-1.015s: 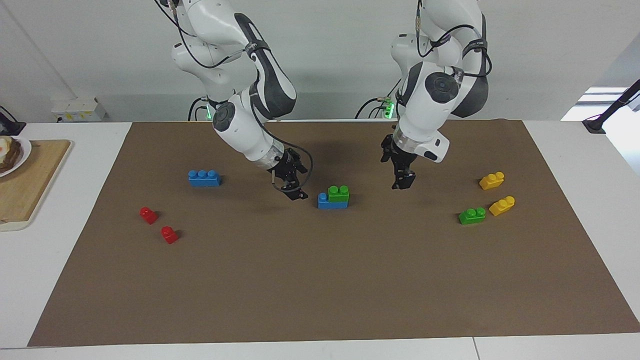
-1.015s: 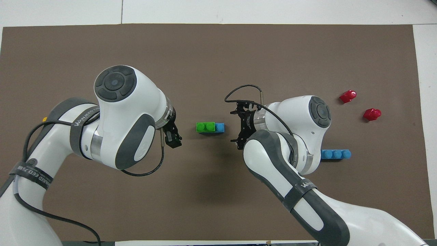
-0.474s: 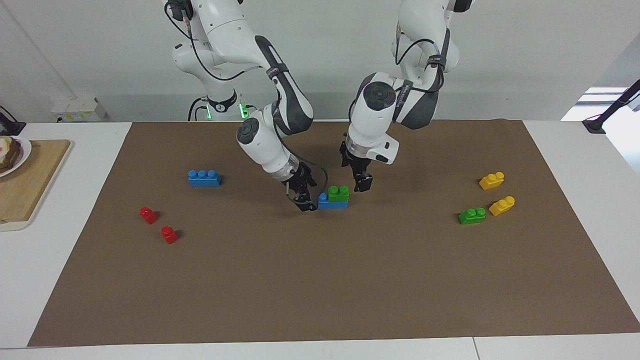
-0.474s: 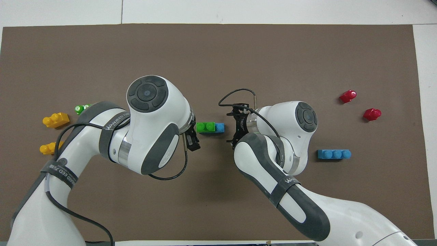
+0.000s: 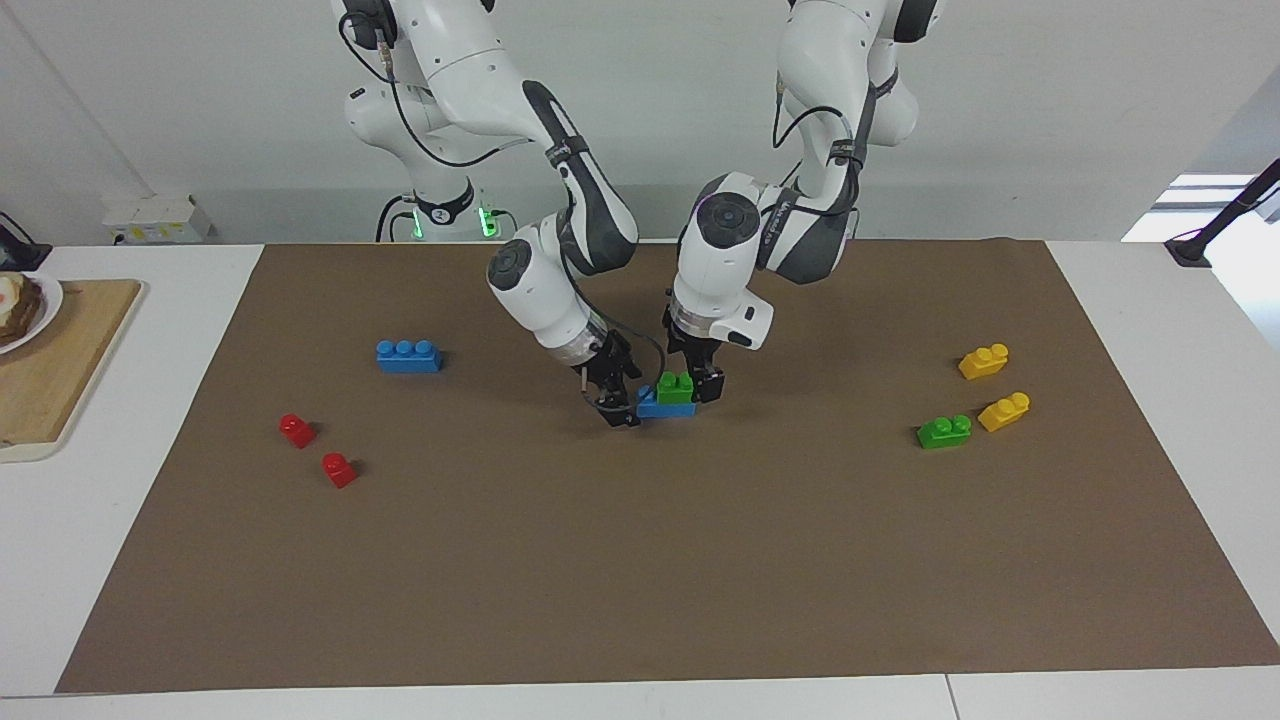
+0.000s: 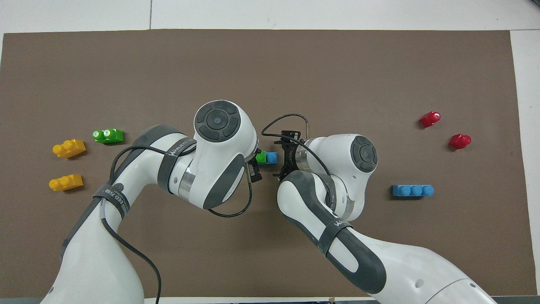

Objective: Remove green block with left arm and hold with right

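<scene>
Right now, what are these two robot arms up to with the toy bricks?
Both arms have reached to the middle of the mat, where a green block sits on a blue brick. The left gripper is coming down to the green block, the right gripper nearing the blue brick's end, jaws open. Nothing is lifted yet.

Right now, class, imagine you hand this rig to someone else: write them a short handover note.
Left hand: open, coming down to the green block.
Right hand: open, low beside the blue brick under it.
Things: green block sits stacked on the blue brick, mid-mat.
Done: both hands are near the stack, still closing in.
Left: right hand steadies the blue brick, left hand pulls the green block off.
</scene>
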Controlling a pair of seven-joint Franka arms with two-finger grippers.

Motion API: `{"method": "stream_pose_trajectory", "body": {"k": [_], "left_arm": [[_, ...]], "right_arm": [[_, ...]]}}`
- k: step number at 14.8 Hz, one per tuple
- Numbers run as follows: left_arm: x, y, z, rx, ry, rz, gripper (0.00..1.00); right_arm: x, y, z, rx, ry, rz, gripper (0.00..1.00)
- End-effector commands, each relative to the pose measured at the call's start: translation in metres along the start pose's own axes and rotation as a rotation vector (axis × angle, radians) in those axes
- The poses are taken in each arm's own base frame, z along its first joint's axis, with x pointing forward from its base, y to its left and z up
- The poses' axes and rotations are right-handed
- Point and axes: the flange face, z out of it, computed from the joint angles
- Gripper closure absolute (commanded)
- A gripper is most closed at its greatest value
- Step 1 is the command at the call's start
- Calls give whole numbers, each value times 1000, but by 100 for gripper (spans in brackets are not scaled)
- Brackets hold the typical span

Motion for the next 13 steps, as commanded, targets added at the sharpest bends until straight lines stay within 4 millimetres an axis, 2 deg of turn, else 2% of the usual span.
{"method": "stream_pose_trajectory", "body": {"k": [1, 7, 9, 13], "left_arm": [[-4, 2, 6, -23, 3, -13, 0], [-6, -4, 21, -22, 11, -4, 0], [-7, -6, 25, -24, 10, -1, 0], [-10, -12, 38, -16, 21, 8, 0]], "right_arm": [[-3, -1, 5, 17, -11, 12, 1], [-3, -3, 5, 31, -41, 64, 2], [-16, 2, 7, 29, -53, 50, 2], [-19, 4, 9, 47, -50, 34, 5]]}}
